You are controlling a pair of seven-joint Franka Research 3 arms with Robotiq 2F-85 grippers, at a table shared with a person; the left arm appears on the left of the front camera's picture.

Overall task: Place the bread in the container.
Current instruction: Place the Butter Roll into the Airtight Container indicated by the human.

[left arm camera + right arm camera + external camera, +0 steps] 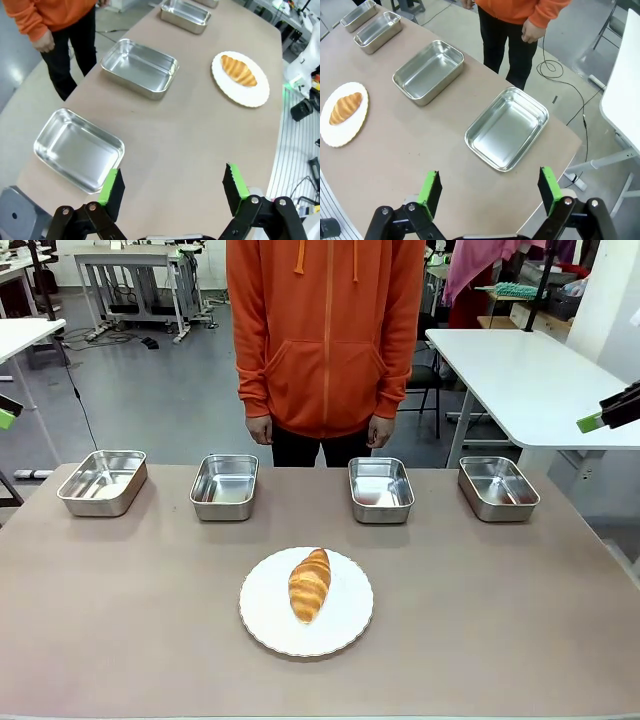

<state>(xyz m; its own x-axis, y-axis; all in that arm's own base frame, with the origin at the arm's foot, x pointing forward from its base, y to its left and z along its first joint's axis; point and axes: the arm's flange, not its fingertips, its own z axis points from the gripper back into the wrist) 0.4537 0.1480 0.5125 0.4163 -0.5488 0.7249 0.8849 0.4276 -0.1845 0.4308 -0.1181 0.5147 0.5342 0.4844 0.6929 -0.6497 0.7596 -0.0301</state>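
Observation:
The bread, a golden-brown croissant, lies on a round white plate at the table's near middle. It also shows in the left wrist view as the bread and in the right wrist view as the bread. Several alike steel containers stand empty in a row at the far side, among them one container and another container; which one is meant I cannot tell. My left gripper hangs open above the left table end, by the leftmost tray. My right gripper hangs open above the right end, near the rightmost tray.
A person in an orange hoodie stands at the far edge behind the middle trays, hands hanging down. In the front view the left gripper and the right gripper just show at the picture's sides. White tables stand behind.

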